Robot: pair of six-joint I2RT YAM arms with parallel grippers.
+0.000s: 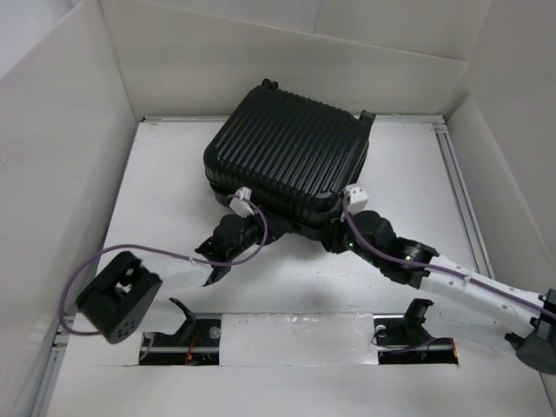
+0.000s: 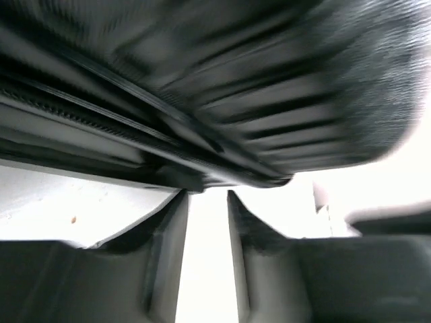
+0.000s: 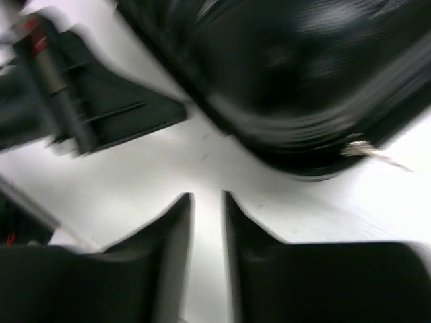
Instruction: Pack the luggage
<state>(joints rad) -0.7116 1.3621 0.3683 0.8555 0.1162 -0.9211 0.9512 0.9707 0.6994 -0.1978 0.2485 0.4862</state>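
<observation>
Black ribbed luggage (image 1: 291, 156), one piece: it lay shut and flat on the white table (image 1: 174, 174), shell up, toward the far middle, turned slightly askew, with two small wheels (image 1: 268, 84) showing at its far edge. Your left gripper (image 2: 205, 195) sat low at the case's near-left edge; its fingers (image 2: 172, 229) stood a narrow gap apart with only bare table between them, and the zip seam lay just ahead of the tips, whether touching you could not tell. Your right gripper (image 3: 207, 196) sat by the near-right corner, its fingers (image 3: 176, 222) likewise slightly parted and holding nothing, the corner near but apart from the tips. A pale zip pull (image 3: 367, 149) hung at that corner. Purple cables (image 1: 87, 265) ran along both arms. Both wrist views were blurred.
</observation>
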